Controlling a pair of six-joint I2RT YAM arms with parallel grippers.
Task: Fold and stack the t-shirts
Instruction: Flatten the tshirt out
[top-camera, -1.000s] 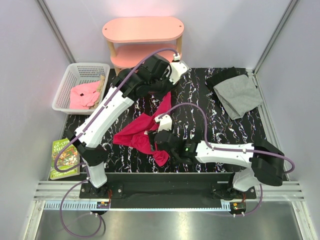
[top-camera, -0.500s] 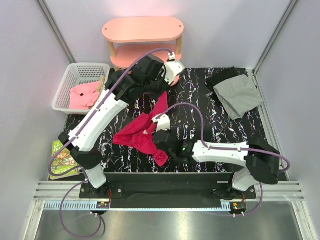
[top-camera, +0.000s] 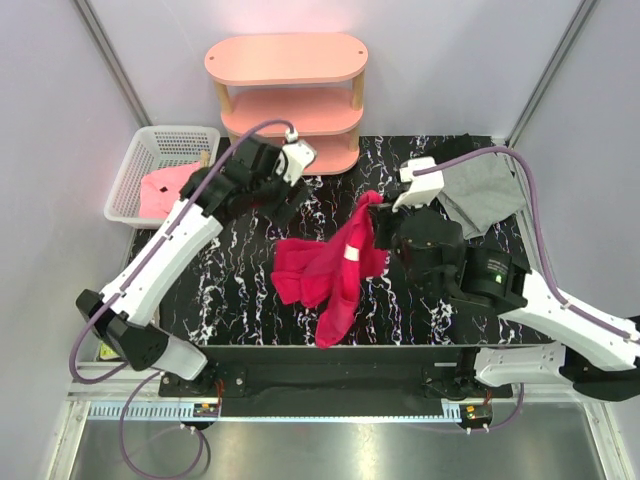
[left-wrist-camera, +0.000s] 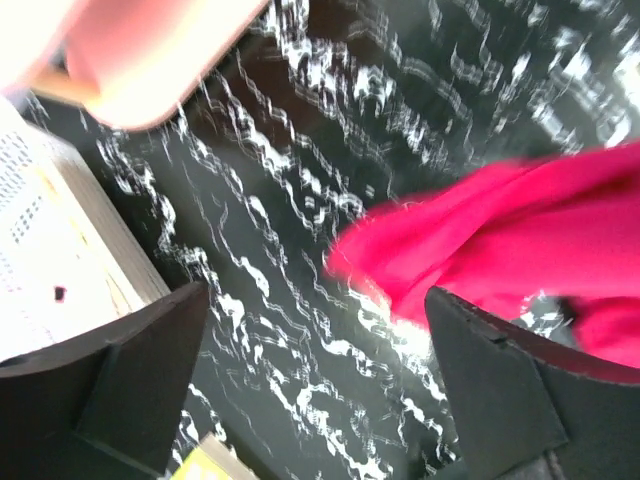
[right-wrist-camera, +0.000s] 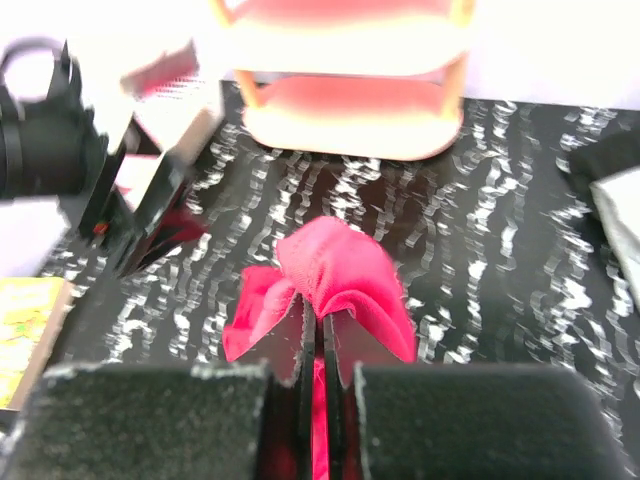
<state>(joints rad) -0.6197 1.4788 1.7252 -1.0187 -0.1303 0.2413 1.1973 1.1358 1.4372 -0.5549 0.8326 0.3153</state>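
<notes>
At centre frame, the red t-shirt (top-camera: 330, 272) hung from the right gripper (right-wrist-camera: 320, 335), freshly clamped on its top fold; the left gripper (left-wrist-camera: 315, 330) had let go, jaws apart, so folding remained undone.

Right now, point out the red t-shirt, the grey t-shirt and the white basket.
red t-shirt (top-camera: 315, 268): top view, crumpled middle.
grey t-shirt (top-camera: 490, 195): top view, flat middle.
white basket (top-camera: 170, 130): top view, far rim.
</notes>
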